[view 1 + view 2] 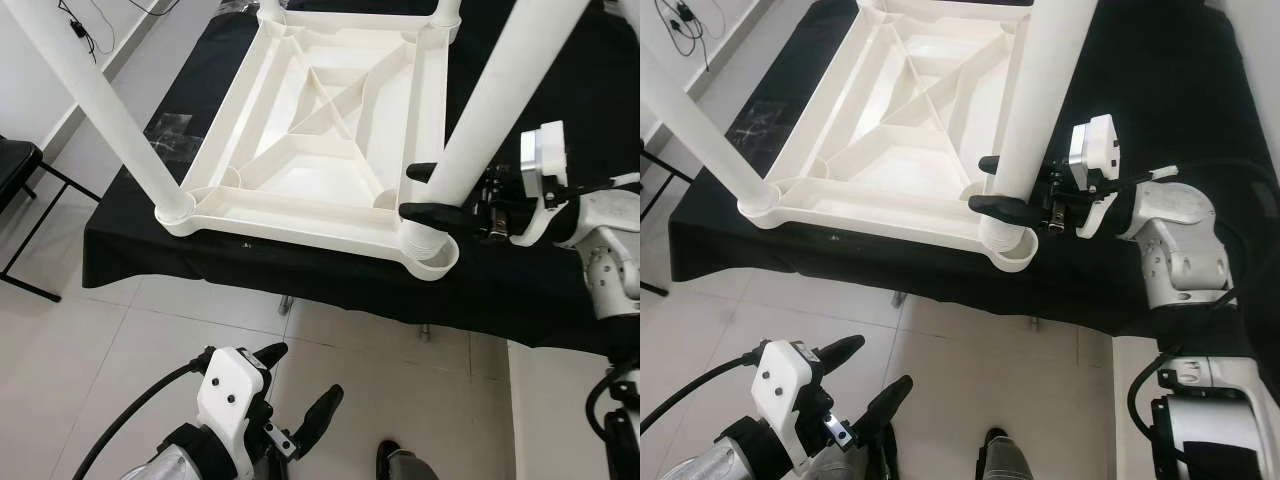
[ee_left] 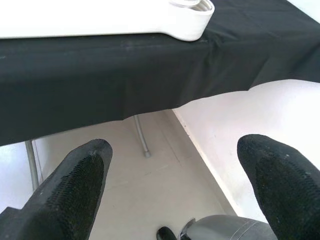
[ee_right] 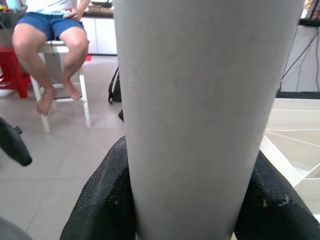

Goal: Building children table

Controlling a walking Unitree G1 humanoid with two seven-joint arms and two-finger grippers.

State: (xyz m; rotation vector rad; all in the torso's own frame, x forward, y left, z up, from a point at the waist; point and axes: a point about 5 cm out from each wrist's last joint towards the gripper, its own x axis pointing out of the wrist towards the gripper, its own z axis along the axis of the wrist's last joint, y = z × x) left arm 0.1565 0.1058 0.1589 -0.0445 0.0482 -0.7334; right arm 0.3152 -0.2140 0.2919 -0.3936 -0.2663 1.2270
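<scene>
On the black-draped surface (image 1: 520, 290) lies the white tabletop (image 1: 320, 130), underside up, its ribs forming a cross inside the frame. White legs stand in its corner sockets: one at the near left corner (image 1: 95, 90), one at the near right corner (image 1: 505, 95), with more at the far corners cut off by the frame edge. The right gripper (image 1: 420, 192) reaches in from the right, its fingers (image 3: 100, 200) clamped on either side of the near right leg just above the socket (image 1: 432, 252). The left gripper (image 1: 295, 385) hangs low over the tiled floor (image 1: 150, 340) in front of the surface, fingers (image 2: 75, 185) spread apart and holding nothing. Beyond the leg, a person (image 3: 55, 30) sits on a white stool (image 3: 60, 80).
</scene>
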